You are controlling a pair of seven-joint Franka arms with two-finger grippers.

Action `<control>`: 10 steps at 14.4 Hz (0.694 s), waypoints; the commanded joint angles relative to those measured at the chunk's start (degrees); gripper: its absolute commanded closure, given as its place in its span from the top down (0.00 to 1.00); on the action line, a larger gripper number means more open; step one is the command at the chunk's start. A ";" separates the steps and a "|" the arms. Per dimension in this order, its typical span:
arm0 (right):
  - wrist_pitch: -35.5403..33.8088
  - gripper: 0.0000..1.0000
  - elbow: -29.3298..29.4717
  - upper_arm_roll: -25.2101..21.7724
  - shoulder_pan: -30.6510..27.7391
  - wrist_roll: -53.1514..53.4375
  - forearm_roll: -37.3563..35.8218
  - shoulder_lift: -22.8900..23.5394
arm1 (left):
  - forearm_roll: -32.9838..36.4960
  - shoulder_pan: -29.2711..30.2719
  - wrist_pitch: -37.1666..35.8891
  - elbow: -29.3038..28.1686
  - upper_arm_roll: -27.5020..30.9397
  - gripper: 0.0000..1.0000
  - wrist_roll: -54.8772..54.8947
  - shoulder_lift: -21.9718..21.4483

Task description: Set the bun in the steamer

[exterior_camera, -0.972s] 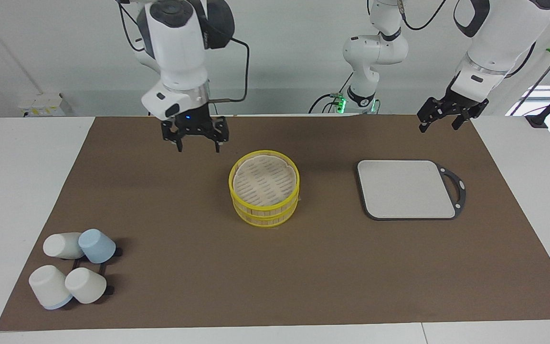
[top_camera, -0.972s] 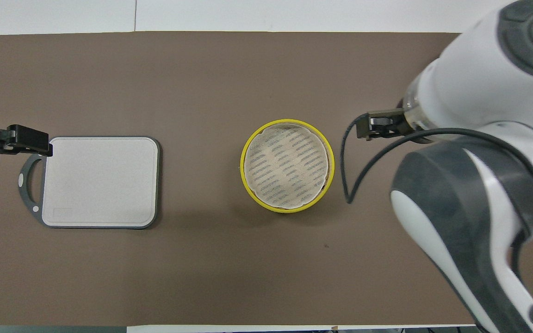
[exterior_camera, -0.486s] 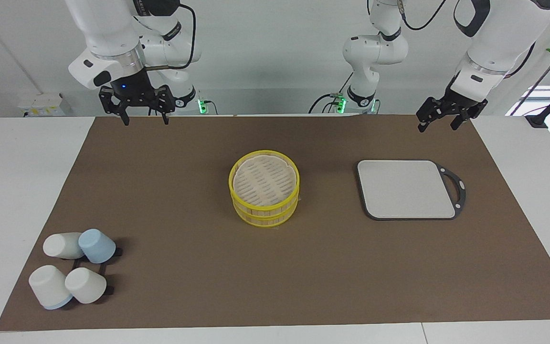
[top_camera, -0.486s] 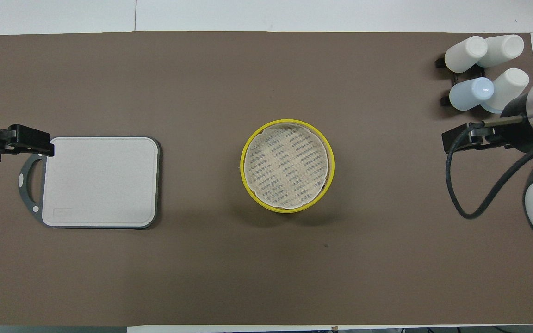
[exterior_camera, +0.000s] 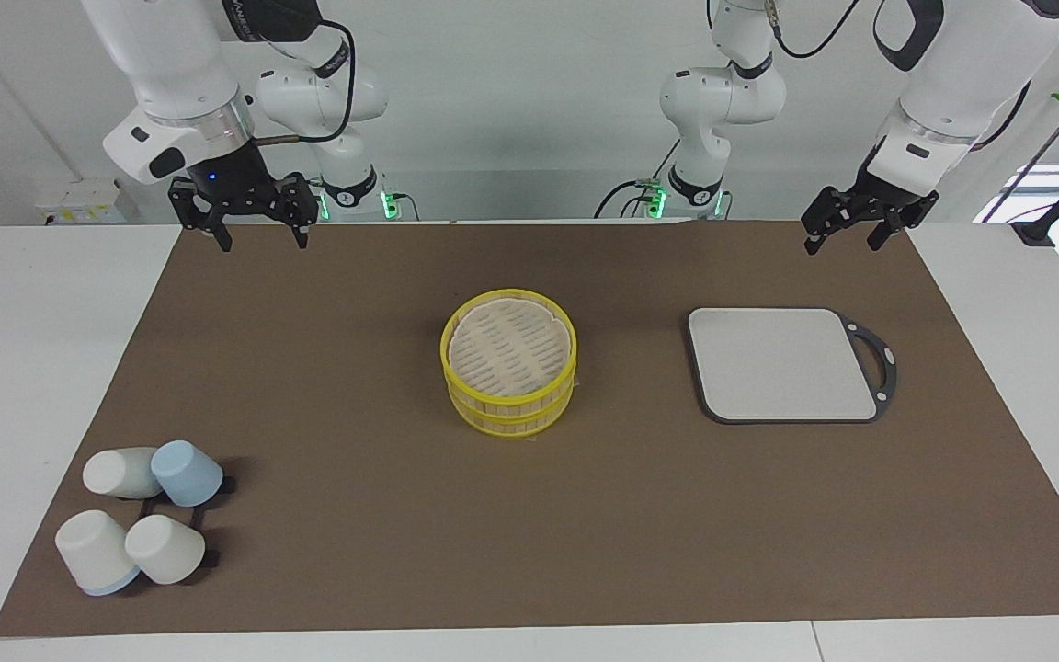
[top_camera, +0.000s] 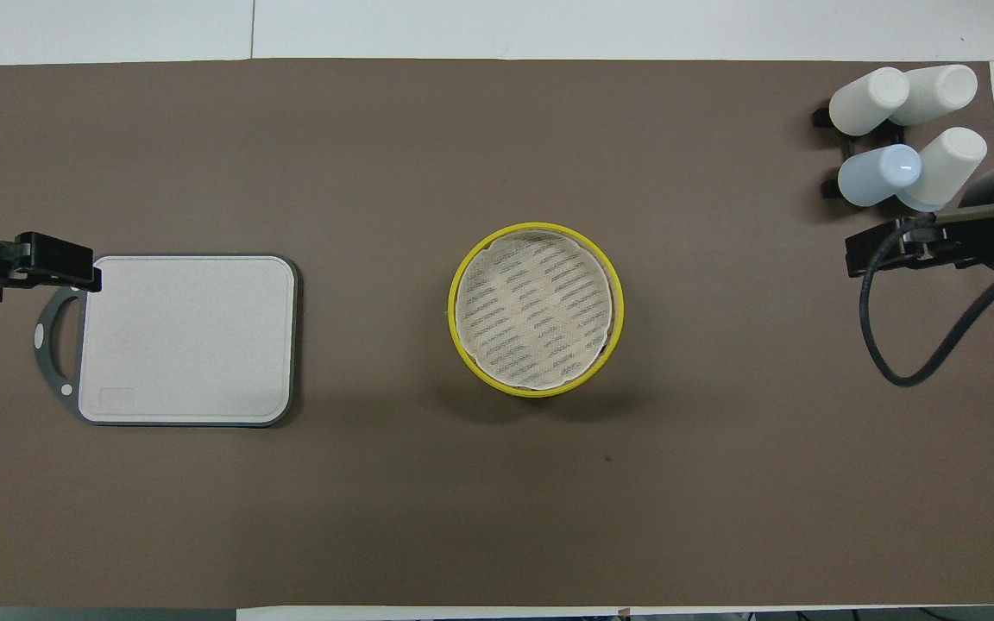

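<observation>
The steamer [exterior_camera: 508, 406] is a round basket with yellow rims in the middle of the brown mat, its rim also seen in the overhead view [top_camera: 540, 392]. Its pale woven lid [exterior_camera: 508, 348] [top_camera: 536, 309] sits shut on top. No bun shows in either view. My right gripper [exterior_camera: 260, 242] [top_camera: 894, 248] is open and empty, up over the mat, toward the right arm's end. My left gripper [exterior_camera: 844, 241] [top_camera: 57, 263] is open and empty, over the mat by the board's handle, and this arm waits.
A grey rectangular board [exterior_camera: 782, 363] [top_camera: 186, 339] with a dark handle lies toward the left arm's end. Several white and blue cups [exterior_camera: 148, 510] [top_camera: 902, 129] lie on a black rack at the mat's corner farthest from the robots, at the right arm's end.
My right arm has pulled away from beside the steamer toward its own end of the table, uncovering the cups in the overhead view. The left arm and the steamer have not moved.
</observation>
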 commanded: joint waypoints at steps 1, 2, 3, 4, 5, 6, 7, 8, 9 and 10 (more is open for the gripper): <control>-0.45 1.00 -0.52 -0.73 1.31 -1.44 0.46 -0.26 | -0.96 0.75 -0.39 -0.33 -0.19 1.00 1.04 -0.74; -0.73 1.00 -0.08 -1.17 1.49 -1.44 0.54 -0.17 | -0.96 0.75 -0.39 -0.33 -0.19 1.00 1.04 -0.74; -0.29 1.00 -0.08 -1.61 1.40 -1.44 0.89 -0.26 | -0.96 0.75 -0.39 -0.33 -0.19 1.00 1.04 -0.74; -0.38 1.00 0.01 -2.05 1.06 -1.44 1.33 -0.26 | -0.96 0.75 -0.39 -0.24 -0.19 1.00 1.04 -0.74; -0.73 1.00 0.18 -2.05 0.18 -1.44 1.25 -0.17 | -0.96 0.75 -0.39 -0.33 -0.19 1.00 1.04 -0.74; -0.73 1.00 0.19 -1.97 -0.26 -1.44 1.25 -0.17 | -0.96 0.75 -0.31 -0.24 -0.19 1.00 1.04 -0.74; -0.82 1.00 0.19 -2.05 -0.53 -1.44 1.25 -0.17 | -0.96 0.67 -0.31 -0.24 -0.19 1.00 1.04 -0.74; -0.90 1.00 0.19 -1.79 -1.23 -1.44 1.25 -0.17 | -0.96 0.67 -0.31 -0.24 -0.19 1.00 1.04 -0.74; -0.99 1.00 0.19 -1.53 -2.19 -1.44 1.16 -0.35 | -0.96 0.67 -0.31 -0.24 -0.19 1.00 1.04 -0.74; -1.17 1.00 0.19 -1.61 -2.03 -1.44 1.33 -0.35 | -0.96 0.67 -0.31 -0.24 -0.28 1.00 1.04 -0.74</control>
